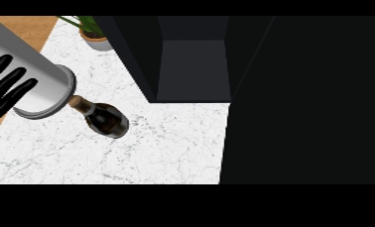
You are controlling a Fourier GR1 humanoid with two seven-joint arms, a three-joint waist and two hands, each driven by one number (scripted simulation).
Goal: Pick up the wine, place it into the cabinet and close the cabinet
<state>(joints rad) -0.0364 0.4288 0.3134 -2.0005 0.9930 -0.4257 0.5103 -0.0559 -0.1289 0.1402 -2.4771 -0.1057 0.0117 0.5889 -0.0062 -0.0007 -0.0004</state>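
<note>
Centrally: wine bottle (104,118) standing on marble counter (168,146); dark cabinet (192,62) open behind; left hand (13,88) apparently open, fingers straight, holding nothing.

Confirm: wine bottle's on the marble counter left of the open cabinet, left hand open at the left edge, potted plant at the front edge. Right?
Not quite. The head view shows the potted plant at the counter's far edge, not the front. The rest holds: the wine bottle is on the marble left of the open cabinet, and the left hand is open at the left edge.
</note>
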